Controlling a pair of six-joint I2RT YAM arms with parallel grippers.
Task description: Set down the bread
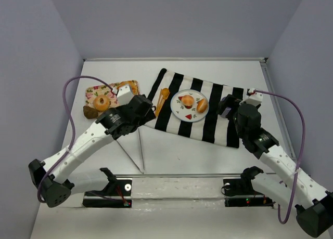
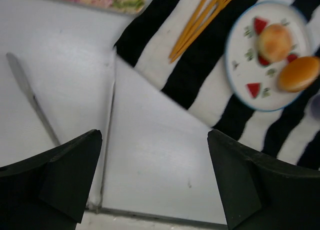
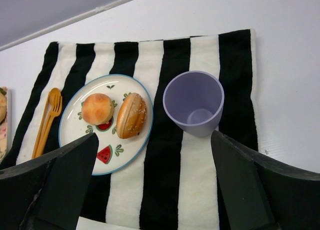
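A round bun point(image 1: 187, 100) and an oblong seeded roll point(image 1: 202, 105) lie side by side on a white watermelon-pattern plate point(image 1: 188, 116) on the striped cloth. They also show in the right wrist view as the bun point(image 3: 97, 108) and the roll point(image 3: 131, 115), and in the left wrist view as the bun point(image 2: 274, 42) and the roll point(image 2: 299, 73). My left gripper point(image 2: 155, 136) is open and empty over bare table by the cloth's near-left corner. My right gripper point(image 3: 155, 137) is open and empty over the cloth, just short of the purple cup point(image 3: 194, 102).
A floral tray point(image 1: 92, 90) at the left holds a ring-shaped bread point(image 1: 101, 102) and other pastries. An orange fork and spoon point(image 1: 163, 98) lie on the black-and-white cloth point(image 1: 208, 125) left of the plate. A knife point(image 2: 32, 97) lies on the table.
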